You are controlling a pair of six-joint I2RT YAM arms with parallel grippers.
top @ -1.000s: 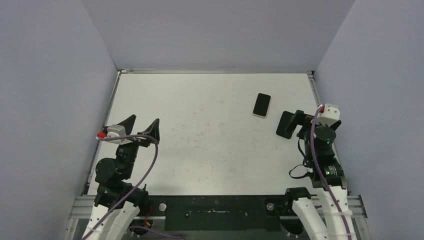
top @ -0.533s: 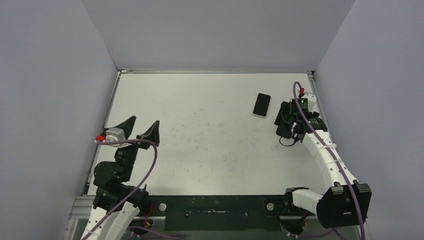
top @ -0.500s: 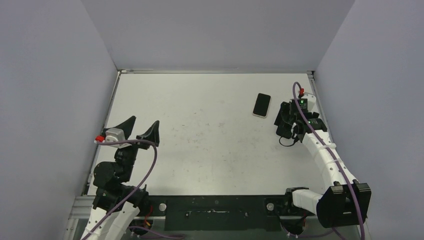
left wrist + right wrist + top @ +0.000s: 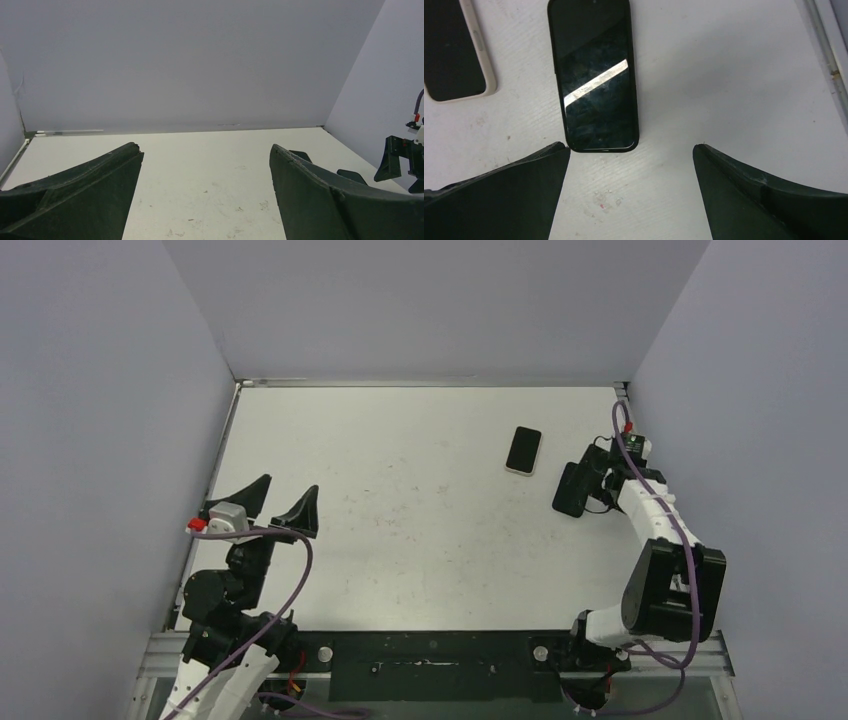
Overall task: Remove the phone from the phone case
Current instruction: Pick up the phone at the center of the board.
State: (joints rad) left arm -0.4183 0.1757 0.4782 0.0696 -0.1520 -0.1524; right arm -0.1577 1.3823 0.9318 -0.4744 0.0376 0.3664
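At about 8 o'clock on the worktop (image 4: 400,540), the left pincer (image 4: 288,486) hangs with its jaws spread wide and nothing between them, well apart from both handsets. Across at roughly 2 o'clock lies a pale-cased phone (image 4: 523,450), flat and screen up. Just beside it, toward 3 o'clock and not touching it, lies the black phone (image 4: 594,80), also flat and screen up. It is ringed by a raised dark rim that looks like its dark case (image 4: 551,75). The right pincer (image 4: 630,148) hovers over the near short end of this handset, jaws wide open and empty, with one fingertip off each bottom corner in the wrist view.

Since the right arm is lined up on it, the black phone is probably the one to free, though the pictures do not settle this.

It should handle as a stiff, fairly dense slab. The glossy glass face shows a bright reflection, so it is likely slick and easy to scratch or crack. The case is probably a springy shell that hugs the edges tightly. With the phone lying flush, there is little to get under. The better hold is likely across the narrow width on the long side rims, not on the glass. Peeling the rim back at one corner would likely need the shell pinned by the other arm.
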